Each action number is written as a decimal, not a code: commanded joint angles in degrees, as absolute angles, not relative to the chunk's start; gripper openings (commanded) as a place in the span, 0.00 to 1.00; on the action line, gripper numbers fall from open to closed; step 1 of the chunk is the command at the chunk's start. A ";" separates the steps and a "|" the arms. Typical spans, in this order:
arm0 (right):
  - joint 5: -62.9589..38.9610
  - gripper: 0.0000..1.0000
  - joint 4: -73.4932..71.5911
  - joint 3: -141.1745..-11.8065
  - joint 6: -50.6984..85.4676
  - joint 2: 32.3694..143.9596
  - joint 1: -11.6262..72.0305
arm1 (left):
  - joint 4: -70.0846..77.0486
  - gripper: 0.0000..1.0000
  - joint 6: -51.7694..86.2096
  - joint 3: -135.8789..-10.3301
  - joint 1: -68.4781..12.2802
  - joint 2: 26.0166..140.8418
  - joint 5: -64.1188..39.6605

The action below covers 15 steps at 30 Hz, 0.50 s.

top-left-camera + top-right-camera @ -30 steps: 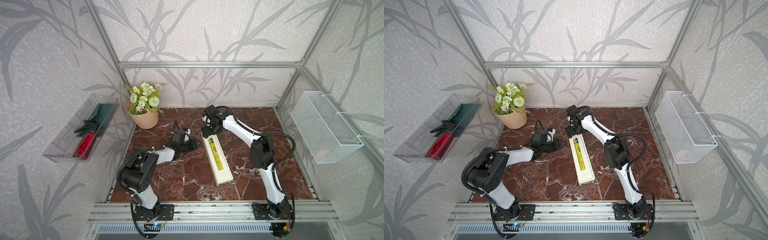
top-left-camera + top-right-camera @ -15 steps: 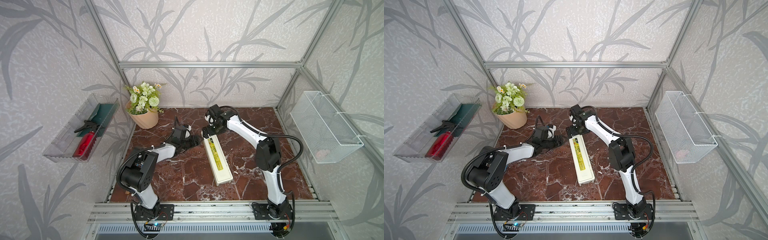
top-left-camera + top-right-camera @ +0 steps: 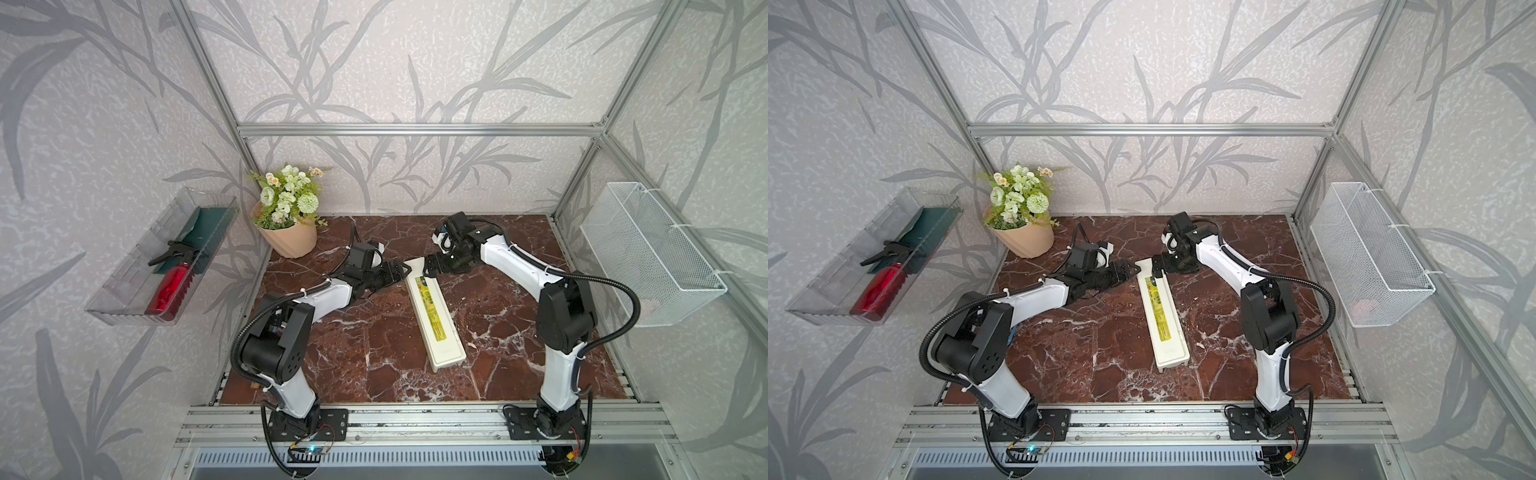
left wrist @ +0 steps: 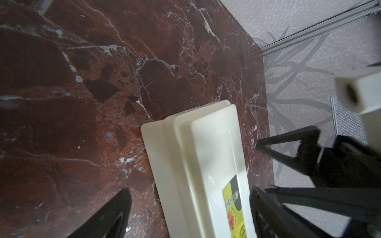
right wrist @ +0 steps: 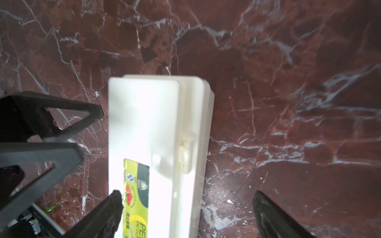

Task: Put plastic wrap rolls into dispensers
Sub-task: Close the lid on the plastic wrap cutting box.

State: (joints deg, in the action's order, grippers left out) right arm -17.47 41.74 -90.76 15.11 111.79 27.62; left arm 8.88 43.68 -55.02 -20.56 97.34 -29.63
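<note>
Peach ribbed pot of white and green artificial flowers [image 3: 286, 243] on red-brown marble tabletop [image 3: 365, 353], behind and outward of left gripper [image 3: 405, 269]. Farther out that side, clear plastic wall tray [image 3: 124, 309] holding red spray bottle with black trigger [image 3: 168, 286] and dark green sheet [image 3: 210, 220]. Well outward of right gripper [image 3: 428, 270], white wire mesh basket [image 3: 648, 257] on leaf-patterned wall [image 3: 706, 166]

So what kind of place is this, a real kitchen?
Most likely a robot test cell, not a real kitchen: an aluminium frame holds wallpapered panels, the left arm and right arm are bolted to a rail, and a flower pot decorates the marble-look tabletop.
</note>
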 commanded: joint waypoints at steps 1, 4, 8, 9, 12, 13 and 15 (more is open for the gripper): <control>-24.33 0.97 35.14 -83.92 17.71 106.46 27.11 | 7.50 0.94 45.69 -56.90 -20.81 97.38 -31.32; -27.80 0.97 30.77 -76.48 19.35 102.49 27.07 | 7.06 0.96 46.52 -56.43 -20.97 95.92 -31.42; -31.42 0.97 25.93 -67.15 21.81 95.18 26.78 | 3.76 0.97 46.89 -57.39 -21.06 94.74 -31.33; -32.06 0.97 25.03 -64.99 22.50 93.48 26.81 | 2.14 0.97 46.68 -57.92 -21.16 94.66 -31.22; -35.27 0.97 22.68 -59.60 24.44 90.05 26.80 | -0.36 0.96 46.15 -59.34 -21.43 94.84 -31.72; -36.46 0.97 20.82 -57.57 25.71 89.17 26.81 | -0.93 0.96 46.04 -59.65 -21.60 94.61 -31.52; -39.88 0.96 15.01 -53.59 29.16 88.09 26.98 | -2.09 0.96 45.92 -60.17 -21.79 94.17 -30.74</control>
State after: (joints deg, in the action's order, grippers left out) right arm -33.91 22.50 -57.19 24.43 89.56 27.03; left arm 1.23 46.04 -58.24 -21.30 96.64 -30.74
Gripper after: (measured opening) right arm 0.964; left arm 0.964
